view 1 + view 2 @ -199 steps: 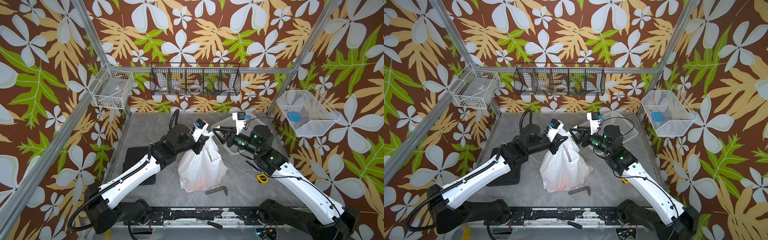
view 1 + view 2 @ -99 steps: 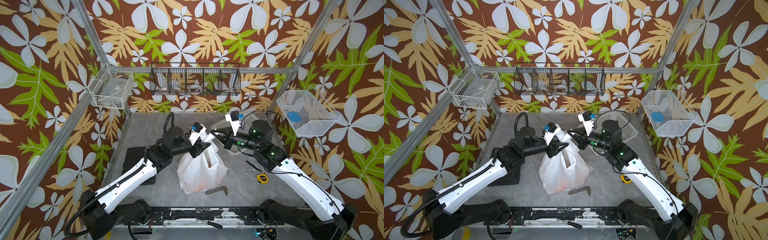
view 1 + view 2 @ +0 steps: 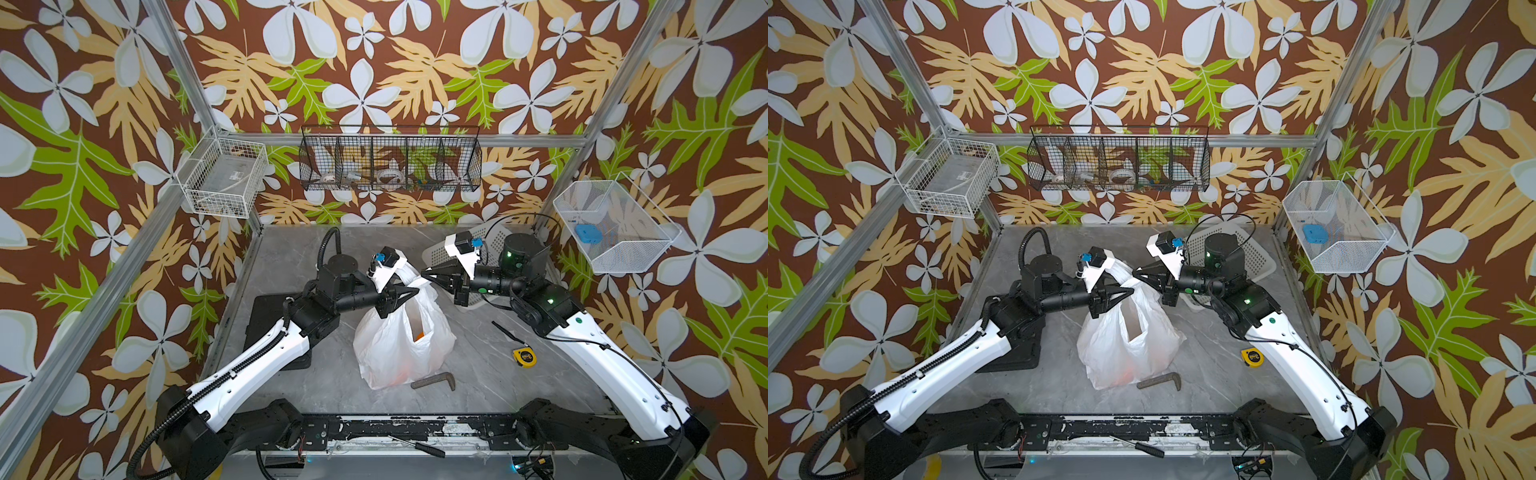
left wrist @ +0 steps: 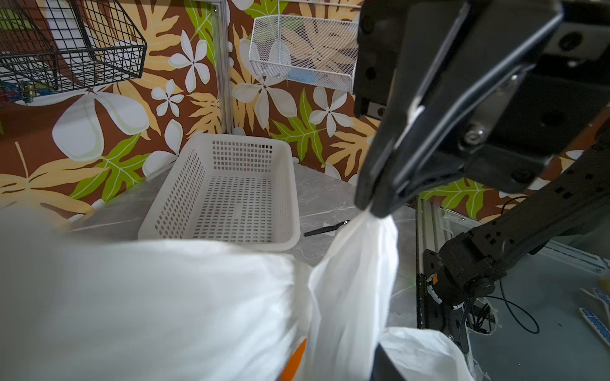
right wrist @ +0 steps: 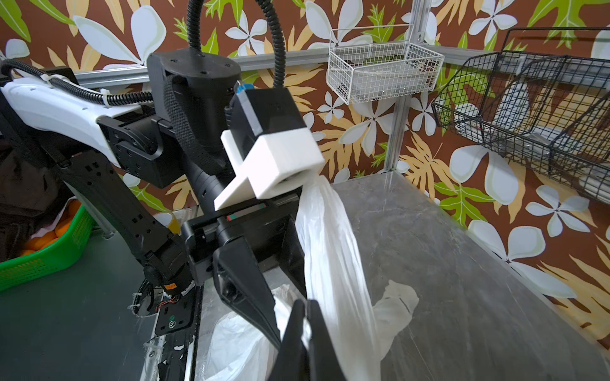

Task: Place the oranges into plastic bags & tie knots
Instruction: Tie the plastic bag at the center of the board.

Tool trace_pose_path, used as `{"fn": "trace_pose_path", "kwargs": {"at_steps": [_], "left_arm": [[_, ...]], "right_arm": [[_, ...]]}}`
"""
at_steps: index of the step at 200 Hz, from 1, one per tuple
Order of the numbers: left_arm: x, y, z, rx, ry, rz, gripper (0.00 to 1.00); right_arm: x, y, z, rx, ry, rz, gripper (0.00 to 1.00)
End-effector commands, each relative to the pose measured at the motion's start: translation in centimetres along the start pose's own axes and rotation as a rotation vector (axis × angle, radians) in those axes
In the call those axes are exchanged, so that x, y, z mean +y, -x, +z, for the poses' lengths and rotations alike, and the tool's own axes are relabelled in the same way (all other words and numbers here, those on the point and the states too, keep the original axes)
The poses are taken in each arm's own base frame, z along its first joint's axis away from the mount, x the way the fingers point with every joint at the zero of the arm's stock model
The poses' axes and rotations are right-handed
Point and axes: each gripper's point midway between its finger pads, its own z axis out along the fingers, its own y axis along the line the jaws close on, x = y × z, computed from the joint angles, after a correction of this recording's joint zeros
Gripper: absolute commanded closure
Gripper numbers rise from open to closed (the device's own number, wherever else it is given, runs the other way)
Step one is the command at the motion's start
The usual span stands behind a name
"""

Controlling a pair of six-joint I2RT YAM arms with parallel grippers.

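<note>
The right gripper (image 3: 424,274) has come forward and pinched the bag handle (image 4: 363,244) just beyond the left gripper (image 3: 409,292), whose jaws have loosened apart, the plastic bag (image 3: 390,349) with its oranges (image 3: 419,335) hanging below both, likely a handover toward knotting.

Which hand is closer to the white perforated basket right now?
Right. The right hand, shut on the plastic bag, hangs just in front of the basket; the left hand is farther off, across the bag's top.
</note>
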Motion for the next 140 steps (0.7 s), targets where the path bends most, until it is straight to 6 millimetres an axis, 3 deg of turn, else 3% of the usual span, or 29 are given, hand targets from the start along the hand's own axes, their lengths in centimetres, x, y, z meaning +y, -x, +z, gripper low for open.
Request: {"fn": "trace_pose_path", "kwargs": {"at_steps": [1,48,82,140], "left_arm": [[-0.6,1.1,-0.2,-0.039,-0.028,0.034,0.67],[-0.9,1.0,-0.4,-0.034,-0.043,0.044,0.7],[-0.8,1.2,-0.7,-0.053,-0.025,0.056,0.64],[0.9,2.4,-2.3,-0.142,0.119,0.098,0.37]], "right_arm": [[0.5,0.4,-0.1,-0.007,0.032,-0.038,1.0],[0.3,1.7,-0.1,-0.031,0.029,-0.08,1.0],[0.5,2.2,-0.1,-0.042,0.038,-0.101,1.0],[0.5,1.5,0.2,-0.034,0.057,-0.09,1.0]]}}
